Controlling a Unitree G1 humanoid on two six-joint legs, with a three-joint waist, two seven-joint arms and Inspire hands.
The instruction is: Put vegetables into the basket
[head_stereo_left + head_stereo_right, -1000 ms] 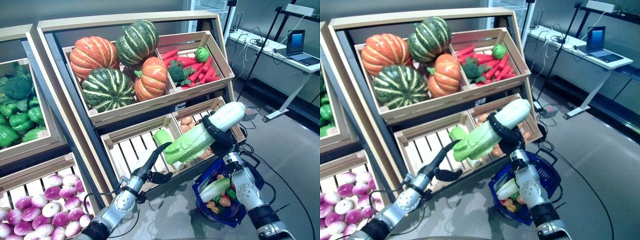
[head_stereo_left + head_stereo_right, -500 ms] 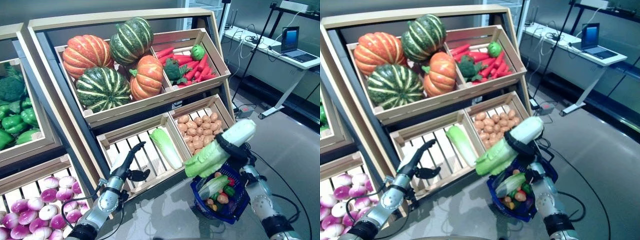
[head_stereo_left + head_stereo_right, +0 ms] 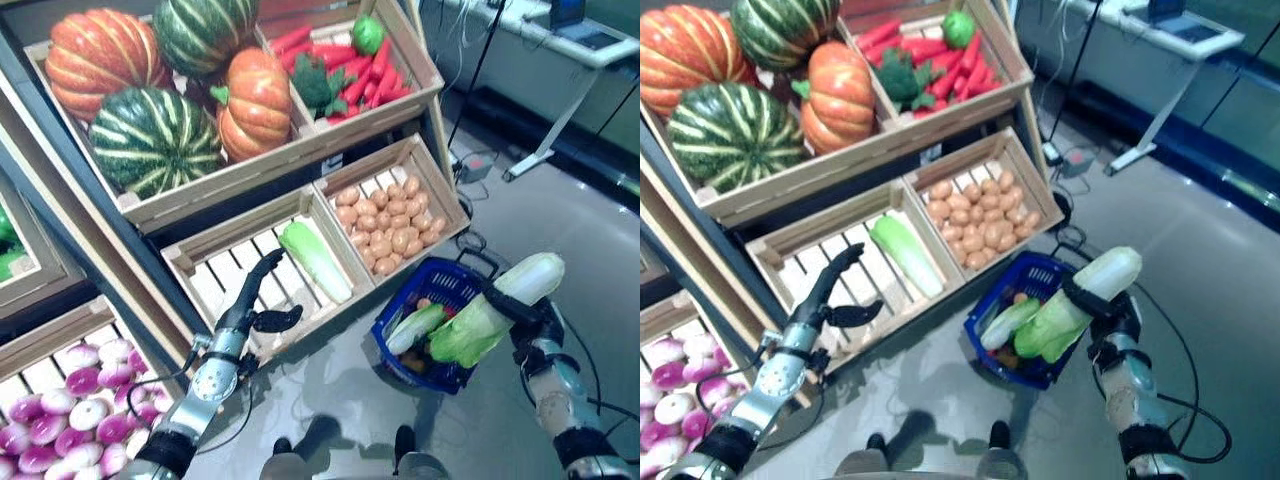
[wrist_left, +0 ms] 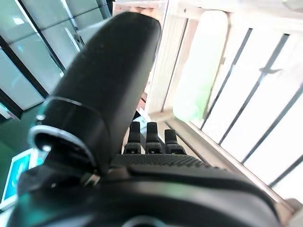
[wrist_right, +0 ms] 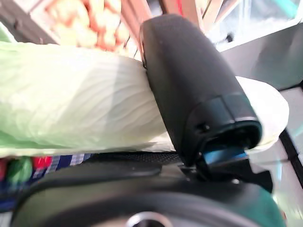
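Grey polished floor lies open to the right of the tall slanted wooden produce stand. On the stand, big orange and striped green pumpkins fill the top crate, with red carrots beside them. Below that sit a slatted wooden crate holding one pale green napa cabbage and a crate of tan potatoes. A blue wire shopping basket, already part filled with vegetables, stands on the floor just beside the potato crate. Over its right rim the right hand is clamped round a second long napa cabbage, leafy end tilted down toward the basket. The right wrist view shows the thumb pressed across it. The left hand hovers before the slatted crate, fingers straight and spread. Purple-white onions lie at lower left.
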